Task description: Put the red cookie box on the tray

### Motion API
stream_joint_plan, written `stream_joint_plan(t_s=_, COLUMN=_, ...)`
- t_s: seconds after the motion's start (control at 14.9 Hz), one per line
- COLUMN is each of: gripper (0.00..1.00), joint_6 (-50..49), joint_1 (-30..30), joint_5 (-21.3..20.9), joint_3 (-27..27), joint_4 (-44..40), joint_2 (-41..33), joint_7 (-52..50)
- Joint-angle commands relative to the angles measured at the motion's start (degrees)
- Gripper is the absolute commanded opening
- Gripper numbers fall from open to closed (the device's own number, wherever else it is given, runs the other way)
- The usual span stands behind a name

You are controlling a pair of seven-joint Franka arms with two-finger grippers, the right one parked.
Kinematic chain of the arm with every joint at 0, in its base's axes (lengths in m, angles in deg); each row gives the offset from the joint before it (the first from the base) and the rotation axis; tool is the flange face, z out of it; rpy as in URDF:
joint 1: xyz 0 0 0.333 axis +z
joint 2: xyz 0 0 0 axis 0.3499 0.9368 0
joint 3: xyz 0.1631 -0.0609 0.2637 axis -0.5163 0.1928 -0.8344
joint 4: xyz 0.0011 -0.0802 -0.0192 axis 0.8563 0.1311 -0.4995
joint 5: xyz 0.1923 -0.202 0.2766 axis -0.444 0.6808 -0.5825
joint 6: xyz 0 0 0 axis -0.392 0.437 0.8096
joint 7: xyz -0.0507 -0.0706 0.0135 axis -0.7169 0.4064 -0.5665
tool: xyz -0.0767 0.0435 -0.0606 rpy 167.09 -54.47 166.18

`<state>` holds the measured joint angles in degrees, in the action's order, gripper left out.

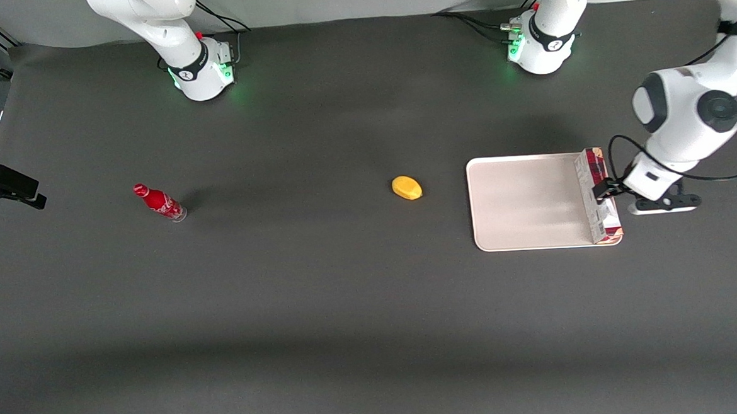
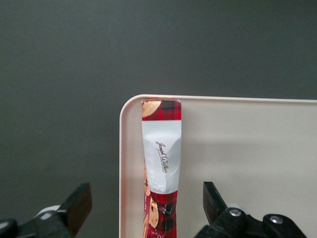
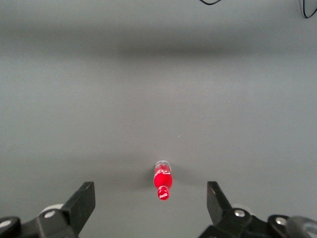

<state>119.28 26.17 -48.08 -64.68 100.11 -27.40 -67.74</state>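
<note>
The red cookie box [image 1: 597,195] stands on its long narrow side on the tray [image 1: 526,202], along the tray's edge toward the working arm's end of the table. In the left wrist view the box [image 2: 162,148] shows its plaid face and white printed band, lying just inside the tray's rim [image 2: 122,163]. My left gripper [image 1: 604,189] hangs over the box's middle. That gripper [image 2: 147,199] is open, one finger on each side of the box with a gap on both sides.
A yellow oval object [image 1: 406,187] lies on the dark table beside the tray, toward the parked arm's end. A small red soda bottle [image 1: 159,202] lies farther toward that end, also seen as the bottle [image 3: 163,181] in the right wrist view.
</note>
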Motion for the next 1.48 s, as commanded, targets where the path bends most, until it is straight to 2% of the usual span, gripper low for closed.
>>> stream_joint_plan(t_s=0.0, gripper=1.00, joint_6=-13.7, joint_1=0.5, joint_5=4.8, joint_3=0.3, joint_4=-11.5, joint_2=-1.8, joint_7=0.6)
stream_joint_plan(t_s=0.13, gripper=1.00, joint_6=-19.3, joint_1=0.5, joint_5=4.9, joint_3=0.3, joint_4=-16.7, joint_2=-2.9, joint_7=-0.1)
stream_joint_plan(t_s=0.4, gripper=1.00, joint_6=-37.6, joint_1=0.4, joint_5=3.5, joint_3=0.3, joint_4=-31.8, joint_2=-2.7, joint_7=-0.7)
stream_joint_plan(t_s=0.6, gripper=1.00, joint_6=-43.9, joint_1=0.3, joint_5=1.4, joint_3=0.9, joint_4=-37.9, joint_2=-3.1, joint_7=-0.9)
stream_joint_plan(t_s=1.01, gripper=1.00, joint_6=-45.9, joint_1=-0.2, joint_5=1.1, joint_3=1.2, joint_4=-38.8, joint_2=-6.7, joint_7=-0.6)
stream_joint_plan(t_s=1.21, gripper=1.00, joint_6=-45.7, joint_1=-0.4, joint_5=-2.8, joint_3=2.7, joint_4=-38.8, joint_2=-6.8, joint_7=-0.6)
stream_joint_plan(t_s=1.41, gripper=1.00, joint_6=-45.9, joint_1=-0.4, joint_5=-2.6, joint_3=2.9, joint_4=-38.8, joint_2=-6.8, joint_7=-0.9)
